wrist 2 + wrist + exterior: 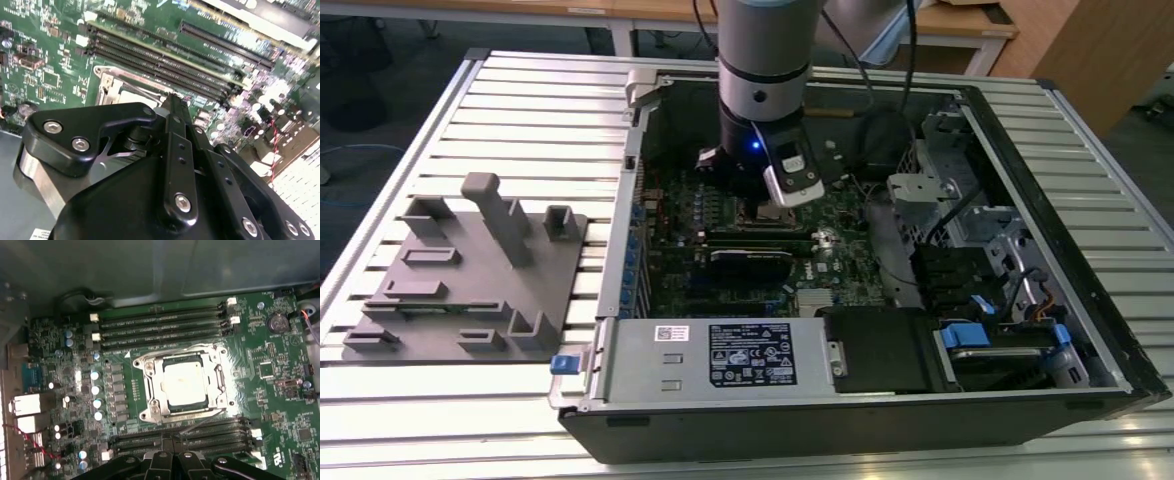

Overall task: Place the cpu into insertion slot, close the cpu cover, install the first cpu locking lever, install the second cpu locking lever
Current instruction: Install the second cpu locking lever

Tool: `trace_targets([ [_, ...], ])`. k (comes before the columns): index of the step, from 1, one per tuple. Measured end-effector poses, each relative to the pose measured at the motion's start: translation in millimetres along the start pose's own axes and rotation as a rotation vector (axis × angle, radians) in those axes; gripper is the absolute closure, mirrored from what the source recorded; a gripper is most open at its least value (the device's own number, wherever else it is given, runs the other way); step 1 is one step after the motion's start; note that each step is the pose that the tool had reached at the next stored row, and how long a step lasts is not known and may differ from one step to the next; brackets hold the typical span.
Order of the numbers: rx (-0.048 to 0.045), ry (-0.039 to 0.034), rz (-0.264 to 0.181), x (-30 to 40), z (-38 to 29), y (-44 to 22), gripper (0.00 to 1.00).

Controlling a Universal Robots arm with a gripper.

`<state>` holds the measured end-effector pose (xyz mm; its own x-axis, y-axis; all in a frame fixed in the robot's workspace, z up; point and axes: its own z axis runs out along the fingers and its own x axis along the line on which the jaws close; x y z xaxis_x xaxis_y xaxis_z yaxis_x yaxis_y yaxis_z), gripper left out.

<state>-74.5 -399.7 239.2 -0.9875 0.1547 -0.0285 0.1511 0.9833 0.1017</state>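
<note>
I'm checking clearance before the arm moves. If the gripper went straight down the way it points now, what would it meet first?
Most likely the CPU socket area: the gripper hangs above the motherboard, near the cover lying over the CPU. Depth is unclear, so it might land on the memory slots beside it.

Exterior view: high, angled down, far enough to take in the whole open computer case point(1067, 330). Both wrist views: close above the motherboard point(270, 405), sharing the socket point(184, 385) and memory slots point(165, 60).
</note>
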Motion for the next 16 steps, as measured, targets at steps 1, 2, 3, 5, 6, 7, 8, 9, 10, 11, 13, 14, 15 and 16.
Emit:
trace_targets([
  [1,-0.0004,-0.0001,0.000,0.1,0.7,-0.5,0.90],
  [2,-0.0003,-0.0002,0.000,0.5,2.2,-0.7,0.90],
  [3,-0.0002,-0.0001,0.000,0.9,3.9,-1.0,0.90],
  [5,0.0000,0.0000,0.000,2.3,7.4,-1.6,0.90],
  [6,0.0000,0.0000,0.000,3.2,9.1,-1.9,0.90],
  [7,-0.0001,-0.0001,0.000,4.5,10.7,-2.3,0.90],
  [8,-0.0001,0.0000,0.000,6.2,12.2,-2.7,0.90],
  [9,-0.0001,-0.0001,0.000,7.9,13.5,-3.1,0.90],
  [10,-0.0002,-0.0001,0.000,9.2,14.4,-3.3,0.90],
  [11,-0.0002,-0.0001,0.000,9.9,14.9,-3.3,0.90],
  [13,0.0000,0.0002,-0.002,9.9,15.2,-3.1,0.90],
  [14,-0.0002,0.0005,-0.004,10.0,15.5,-3.0,0.90],
  [15,-0.0006,0.0010,-0.009,10.0,15.8,-3.0,0.90],
  [16,-0.0015,0.0017,-0.017,10.1,16.1,-3.1,0.90],
])
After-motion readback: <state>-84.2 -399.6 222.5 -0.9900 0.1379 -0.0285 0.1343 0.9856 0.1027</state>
